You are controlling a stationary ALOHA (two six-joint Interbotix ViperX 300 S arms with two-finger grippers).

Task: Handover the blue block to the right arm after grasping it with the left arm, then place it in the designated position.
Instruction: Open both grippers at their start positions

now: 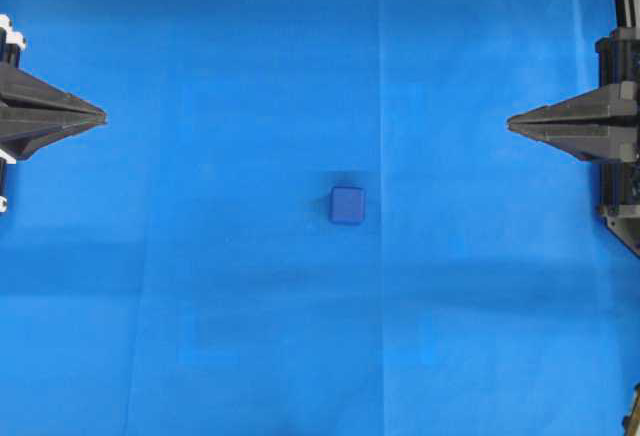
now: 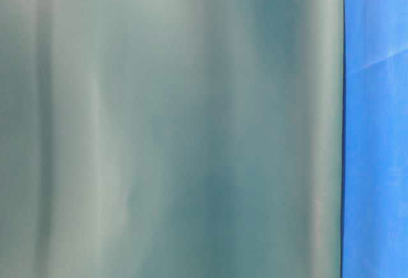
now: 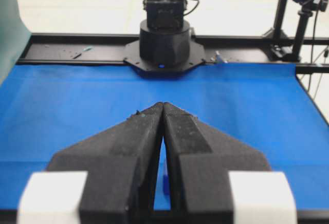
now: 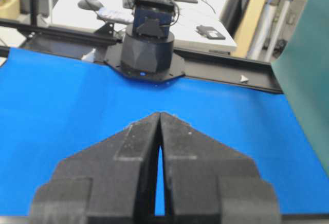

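The blue block [image 1: 347,205], a small dark-blue cube, lies on the blue cloth [image 1: 220,286] near the middle of the overhead view, touched by nothing. At the far left edge my left gripper [image 1: 103,115] is shut, its fingertips meeting and pointing right; it holds nothing. In the left wrist view a sliver of the blue block [image 3: 165,184] shows through the slit behind the closed tips of the left gripper [image 3: 162,104]. My right gripper [image 1: 510,122] at the far right edge is shut and empty, pointing left; its wrist view shows the right gripper [image 4: 160,114] tips pressed together.
A grey-green backdrop sheet [image 2: 166,125] fills most of the table-level view. Each wrist view shows the opposite arm's black base [image 3: 163,44] [image 4: 146,49] on the black frame at the cloth's far edge. Desks and stands lie beyond the table.
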